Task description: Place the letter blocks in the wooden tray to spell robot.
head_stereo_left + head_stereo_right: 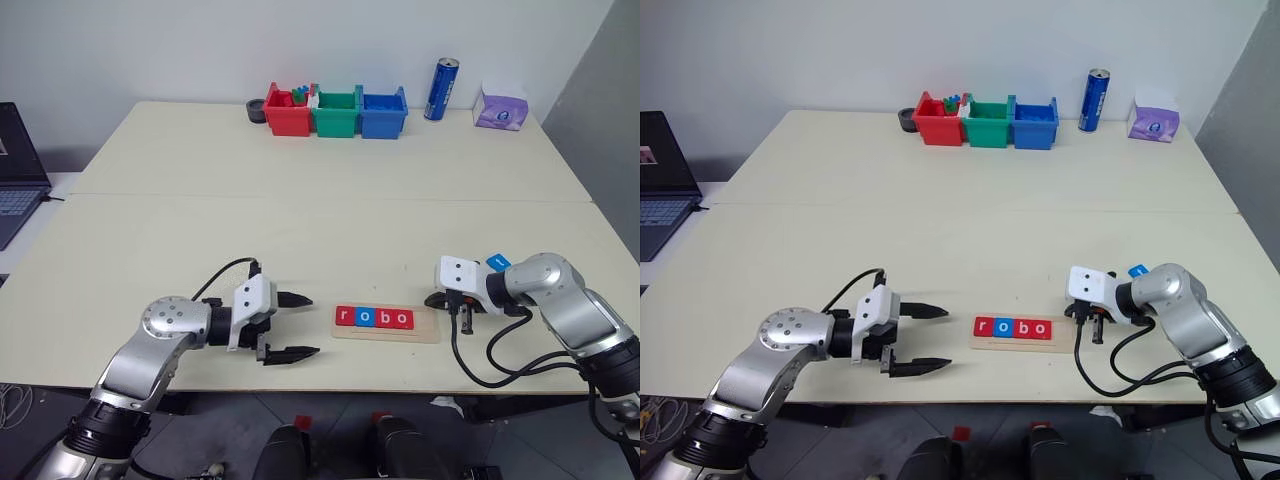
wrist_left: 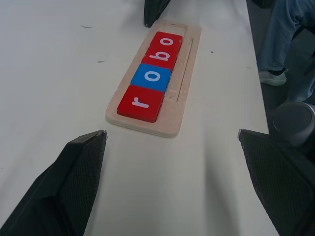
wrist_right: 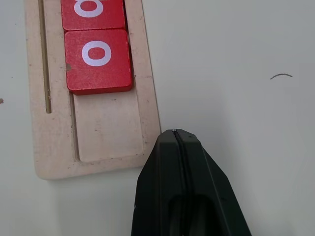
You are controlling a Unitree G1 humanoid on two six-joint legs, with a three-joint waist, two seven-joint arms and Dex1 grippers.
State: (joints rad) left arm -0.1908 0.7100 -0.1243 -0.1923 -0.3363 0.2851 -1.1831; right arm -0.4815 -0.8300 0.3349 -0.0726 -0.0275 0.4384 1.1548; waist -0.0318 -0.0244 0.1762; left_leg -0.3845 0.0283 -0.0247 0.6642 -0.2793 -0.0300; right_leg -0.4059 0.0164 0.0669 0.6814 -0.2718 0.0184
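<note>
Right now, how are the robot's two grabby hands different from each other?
The left gripper has its two fingers spread wide apart, while the right gripper has its fingers pressed shut. The left gripper sits off the r end of the wooden tray, a gap away; the right gripper's tip is right beside the tray's empty end, past the last o. Both have black fingers, and neither holds anything.

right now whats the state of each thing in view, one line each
wooden tray: flat on the table, four tiles in it, end slot by the right tool bare
letter blocks: four in a row reading r o b o, face up
left tool: open, holding nothing, beside the tray's r end
right tool: shut, tip just off the tray's bare end
blue can: upright
red bin: upright, small items inside
</note>
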